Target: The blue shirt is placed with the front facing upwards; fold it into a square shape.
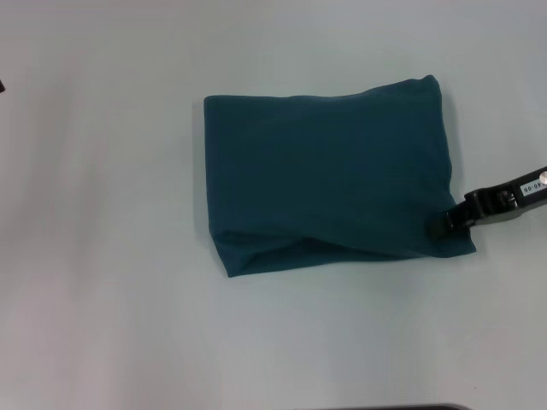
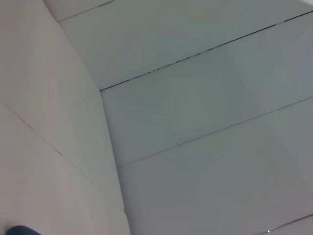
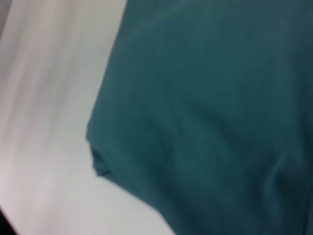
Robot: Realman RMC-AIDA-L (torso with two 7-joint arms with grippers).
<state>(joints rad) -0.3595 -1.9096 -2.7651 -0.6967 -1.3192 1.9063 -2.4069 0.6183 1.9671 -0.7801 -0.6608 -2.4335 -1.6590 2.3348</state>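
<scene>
Shirt folded to a rough block, right claw at its corner

Shirt cloth first: the blue shirt (image 1: 329,171) lies folded on the table (image 1: 102,299), a little toward the robot's right of the middle. It is a dark teal-blue packet, wider than it is deep, so closer to a rectangle than a true square. Only plain fabric faces up; no lettering or label shows on it. The far edge runs fairly straight, rising slightly to a small peak at the far right corner. The near edge is less tidy: a fold runs diagonally across the near part of the packet, and the layers there bulge and overlap, with the near left corner pointed and the near right corner sticking out to a point. Faint creases cross the top surface.

From the right wrist view the shirt (image 3: 210,112) fills most of the picture, with one soft, rounded corner of the fold lying on the pale table (image 3: 44,122).

The right claw (image 1: 440,225) sits at the shirt's near right corner, its black tip touching the cloth's edge. Whether its fingers are pinched on the fabric or parted, I cannot tell.

The left claw is out of sight; its wrist view shows pale panels (image 2: 195,122) and a small bit of the shirt at the bottom left corner.
</scene>
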